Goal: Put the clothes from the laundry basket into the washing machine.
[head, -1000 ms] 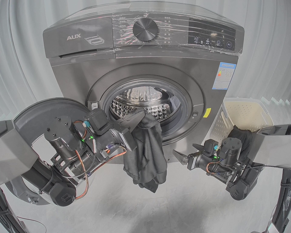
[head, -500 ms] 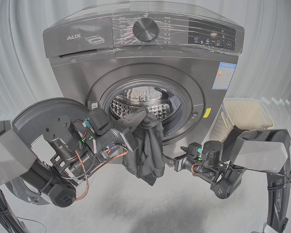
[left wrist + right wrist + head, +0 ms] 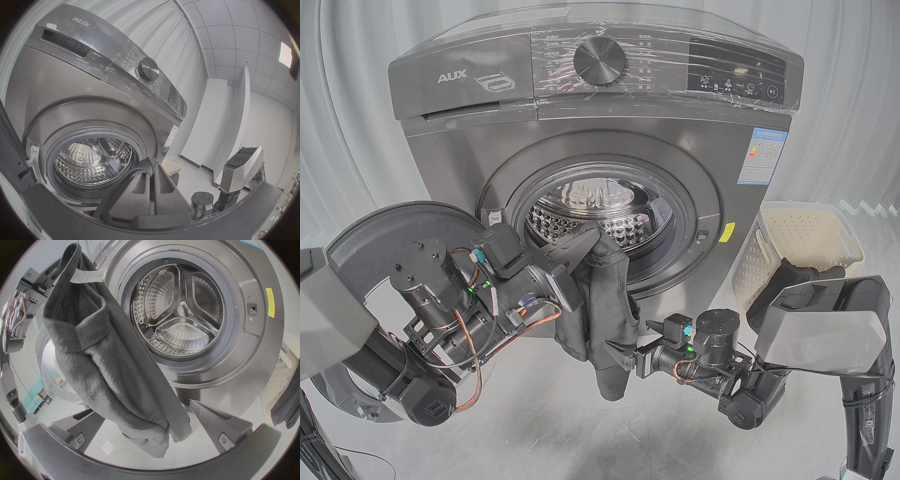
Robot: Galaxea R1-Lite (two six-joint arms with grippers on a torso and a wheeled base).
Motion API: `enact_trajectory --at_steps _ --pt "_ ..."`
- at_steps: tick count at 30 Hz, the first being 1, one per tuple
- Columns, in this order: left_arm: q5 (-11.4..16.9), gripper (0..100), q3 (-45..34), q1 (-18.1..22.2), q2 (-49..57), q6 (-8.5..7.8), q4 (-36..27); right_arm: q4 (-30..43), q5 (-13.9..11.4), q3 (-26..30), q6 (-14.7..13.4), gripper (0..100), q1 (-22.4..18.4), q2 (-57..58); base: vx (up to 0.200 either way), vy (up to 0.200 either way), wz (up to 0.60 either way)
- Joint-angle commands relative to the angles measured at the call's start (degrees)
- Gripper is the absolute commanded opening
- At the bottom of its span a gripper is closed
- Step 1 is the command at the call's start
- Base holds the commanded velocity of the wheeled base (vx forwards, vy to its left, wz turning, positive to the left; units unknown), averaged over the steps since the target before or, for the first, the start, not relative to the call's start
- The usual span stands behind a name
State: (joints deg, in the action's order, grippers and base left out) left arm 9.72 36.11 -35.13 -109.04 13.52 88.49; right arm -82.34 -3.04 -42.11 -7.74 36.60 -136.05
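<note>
A dark grey garment [image 3: 606,300] hangs from my left gripper [image 3: 589,232], which is shut on its top edge just in front of the washing machine's open drum [image 3: 600,206]. In the left wrist view the fabric [image 3: 149,161] is pinched at that gripper [image 3: 153,167]. My right gripper [image 3: 634,340] is open low down at the garment's hanging end. In the right wrist view the garment [image 3: 109,365] droops between the spread fingers of the right gripper [image 3: 143,408]. The cream laundry basket [image 3: 819,231] stands right of the machine with dark clothing [image 3: 794,278] draped over its rim.
The washing machine [image 3: 594,125] fills the space ahead, and its round door [image 3: 381,237] is swung open to the left behind my left arm. Grey floor lies below the garment. White curtains hang behind. The basket's wall [image 3: 278,380] is close to my right arm.
My right arm has swung left from beside the basket to the garment's lower end, fingers staying open. The hanging garment now looks narrower. My left gripper has held still.
</note>
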Motion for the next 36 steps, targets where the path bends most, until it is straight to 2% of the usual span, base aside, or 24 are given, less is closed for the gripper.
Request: enact_trajectory --at_steps 1,4,12,13,18,23,27,31,36 --pt "0.0 0 -0.2 0.0 0.3 0.02 0.1 0.0 -0.7 -0.9 0.0 100 -1.2 0.4 0.000 0.000 0.00" --pt "0.0 0 -0.4 0.0 0.4 0.02 0.1 0.0 -3.1 -2.7 -0.1 100 -1.6 0.3 0.000 0.000 0.00" --pt "0.0 0 -1.0 0.1 0.2 0.02 0.1 -1.2 -3.9 -4.3 0.1 100 -1.1 -0.4 0.000 0.000 0.00" --pt "0.0 0 -1.1 0.1 0.2 0.02 0.1 -2.0 -3.9 -4.3 0.1 0 -1.1 -0.4 0.000 0.000 0.00" --pt "0.0 0 -1.1 0.1 -0.2 0.02 0.1 -3.9 -4.1 -3.2 0.8 0 -1.5 -0.3 0.000 0.000 0.00" --pt "-0.1 0 -1.0 0.5 -0.6 0.02 0.1 -5.6 -4.8 0.3 0.8 0 -1.6 1.7 0.000 0.000 0.00" --pt "0.0 0 -1.1 2.4 -1.0 0.02 0.1 -5.4 -4.7 4.1 0.8 0 -2.2 6.2 0.000 0.000 0.00" --pt "0.0 0 -2.0 4.8 0.5 0.02 0.0 -4.9 -4.7 10.6 1.3 0 -2.3 14.2 0.000 0.000 0.00" --pt "1.1 0 -6.5 5.1 4.5 -0.07 -0.1 -4.5 -4.5 14.5 1.4 0 -1.5 23.5 0.000 0.000 0.00"
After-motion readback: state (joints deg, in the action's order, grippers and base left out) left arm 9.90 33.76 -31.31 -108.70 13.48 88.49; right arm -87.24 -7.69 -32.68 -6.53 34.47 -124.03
